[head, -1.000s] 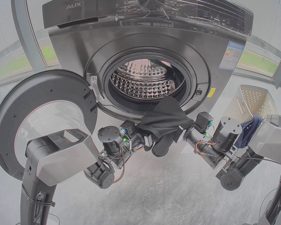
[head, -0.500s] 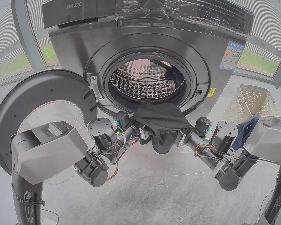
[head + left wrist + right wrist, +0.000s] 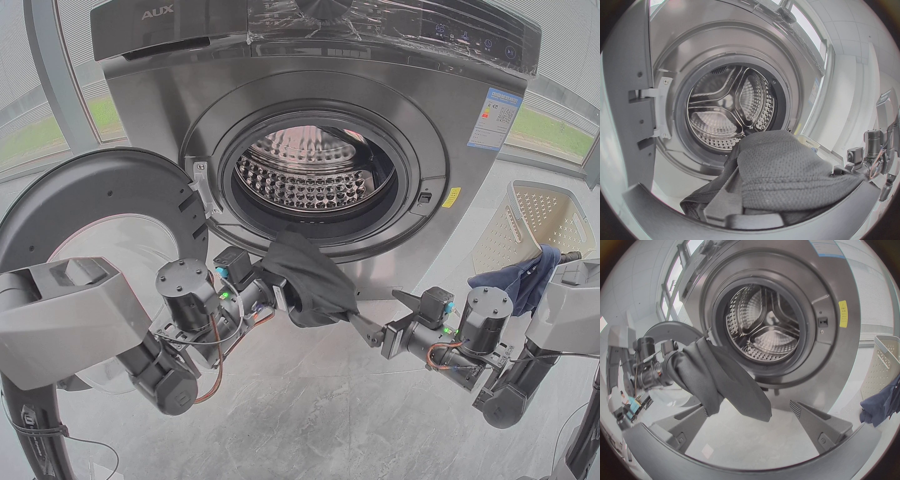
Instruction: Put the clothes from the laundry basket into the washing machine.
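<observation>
A black garment (image 3: pixel 309 284) hangs just below the washing machine's open drum (image 3: pixel 312 169), with its upper edge against the door rim. My left gripper (image 3: pixel 284 299) is shut on it, the fingers mostly wrapped in cloth; in the left wrist view the black garment (image 3: pixel 784 168) drapes over them. My right gripper (image 3: pixel 375 307) stands open beside the cloth's lower right corner and holds nothing. In the right wrist view, the right gripper (image 3: pixel 753 427) spreads wide below the hanging black garment (image 3: pixel 725 380). The cream laundry basket (image 3: pixel 537 225) at the right has a dark blue garment (image 3: pixel 522 278) over its rim.
The washer's round door (image 3: pixel 94 206) is swung fully open at the left, close to my left arm. Grey tiled floor (image 3: pixel 325 412) lies open in front of the machine. The drum (image 3: pixel 725 109) shows bare metal inside.
My right gripper has let go of the black garment and pulled back down and to the right. My left gripper has carried the garment left and down, away from the drum opening.
</observation>
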Controlling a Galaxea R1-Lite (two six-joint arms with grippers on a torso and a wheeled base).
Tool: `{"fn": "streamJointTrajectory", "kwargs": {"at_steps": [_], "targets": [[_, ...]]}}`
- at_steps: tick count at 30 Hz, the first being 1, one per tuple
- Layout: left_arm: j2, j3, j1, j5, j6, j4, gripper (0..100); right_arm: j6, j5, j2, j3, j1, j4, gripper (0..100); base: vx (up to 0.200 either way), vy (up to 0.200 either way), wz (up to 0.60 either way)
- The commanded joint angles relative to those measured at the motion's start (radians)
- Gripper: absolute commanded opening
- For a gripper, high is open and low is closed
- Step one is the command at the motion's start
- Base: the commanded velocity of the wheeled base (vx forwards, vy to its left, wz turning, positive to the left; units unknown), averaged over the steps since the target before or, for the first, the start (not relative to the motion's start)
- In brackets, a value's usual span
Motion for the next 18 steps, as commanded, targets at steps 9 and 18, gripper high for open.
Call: {"fn": "streamJointTrajectory", "kwargs": {"at_steps": [9,18], "targets": [[-0.293,0.354,-0.006,-0.005,-0.007,-0.002,0,-0.084,0.173,-0.180,0.268,-0.036,0.000,100,0.000,0.000,0.00],[-0.331,0.422,-0.014,-0.009,-0.038,-0.004,0,-0.078,0.113,-0.172,0.194,-0.137,0.000,100,0.000,0.000,0.00]]}}
